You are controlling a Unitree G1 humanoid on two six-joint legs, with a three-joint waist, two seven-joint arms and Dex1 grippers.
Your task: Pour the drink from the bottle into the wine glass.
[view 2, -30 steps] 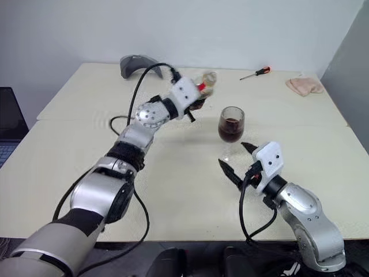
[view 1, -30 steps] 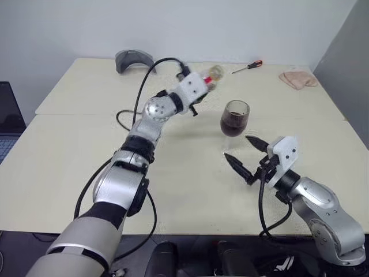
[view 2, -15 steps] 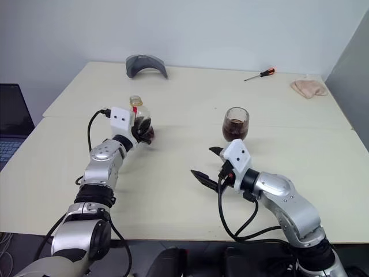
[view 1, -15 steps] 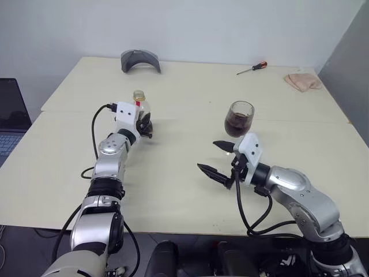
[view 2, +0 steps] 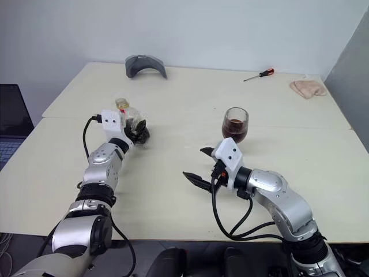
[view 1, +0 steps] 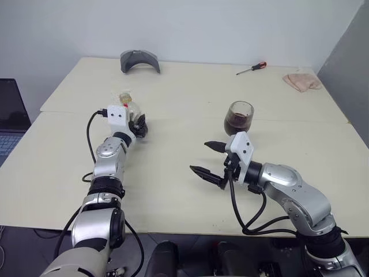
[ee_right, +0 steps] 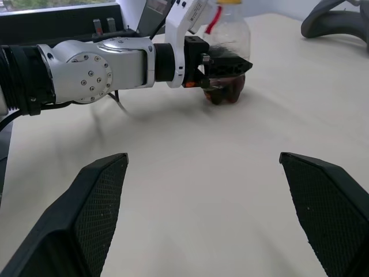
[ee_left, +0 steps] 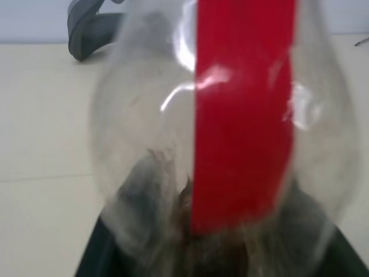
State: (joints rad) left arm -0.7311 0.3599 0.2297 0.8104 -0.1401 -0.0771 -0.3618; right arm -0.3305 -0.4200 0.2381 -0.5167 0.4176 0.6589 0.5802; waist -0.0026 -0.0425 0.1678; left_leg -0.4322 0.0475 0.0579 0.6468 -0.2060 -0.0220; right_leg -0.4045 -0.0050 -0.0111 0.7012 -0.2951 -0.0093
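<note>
- Bottle (view 2: 129,117): tilted a little in left gripper, far left, well apart from glass (view 2: 234,124) (already holding dark drink (view 2: 234,129)).
- Left gripper (ee_right: 222,64): at bottle's base, fingers either side; clenched or letting go, cannot tell.
- Right gripper (view 1: 206,158): spread wide, grasping nothing, near glass.
- Risk, judged: could tip bottle if drawn back while snagged; could knock glass if swung.

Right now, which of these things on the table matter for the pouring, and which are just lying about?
For the job:
- bottle, tilted a little, in the left pincer
- wine glass, holding dark drink

Lying about:
- screwdriver, red handle
- pinkish cloth
- grey curved object
- laptop, beside the table
</note>
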